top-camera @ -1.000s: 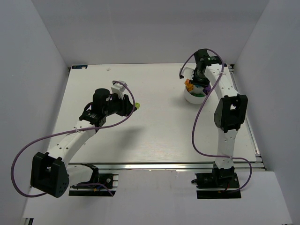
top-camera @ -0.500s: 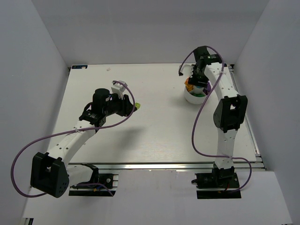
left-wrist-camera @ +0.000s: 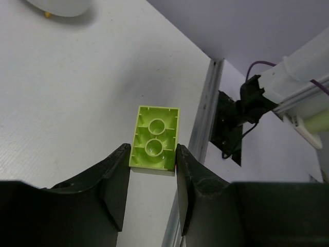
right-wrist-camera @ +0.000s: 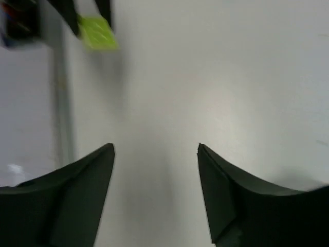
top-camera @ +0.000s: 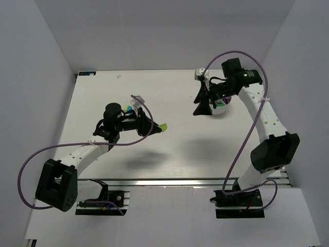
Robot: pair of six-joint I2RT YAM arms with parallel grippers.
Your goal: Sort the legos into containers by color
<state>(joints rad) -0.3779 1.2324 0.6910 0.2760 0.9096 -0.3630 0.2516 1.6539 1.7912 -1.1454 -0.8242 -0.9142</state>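
The left tool [left-wrist-camera: 152,153] is clenched on a yellow-green brick [left-wrist-camera: 154,139], one finger on each long side, and the brick's hollow underside with its two round tubes faces the wrist camera. From above, this tool [top-camera: 154,127] points right with the brick [top-camera: 163,127] sticking out past its tips over the middle-left of the worktop [top-camera: 175,154]. A second ago it held the same brick farther left and a little farther back, so the left arm has reached rightward, towards the bowl side, and its grip has not changed. The right tool [right-wrist-camera: 156,149] stands released, its jaws wide apart with only bare worktop between them, and its blurred wrist view catches the yellow-green brick [right-wrist-camera: 96,32] far off at the upper left. A second ago this tool hung directly over the white bowl [top-camera: 220,111]. Now the right tool [top-camera: 202,105] sits just beside the bowl's left edge, pointing down and left, and the right arm's elbow has swung out to the right. Green and purple bricks [top-camera: 222,103] show inside the bowl behind the wrist, though their compartments cannot be made out. The bowl itself has stayed at the back right.
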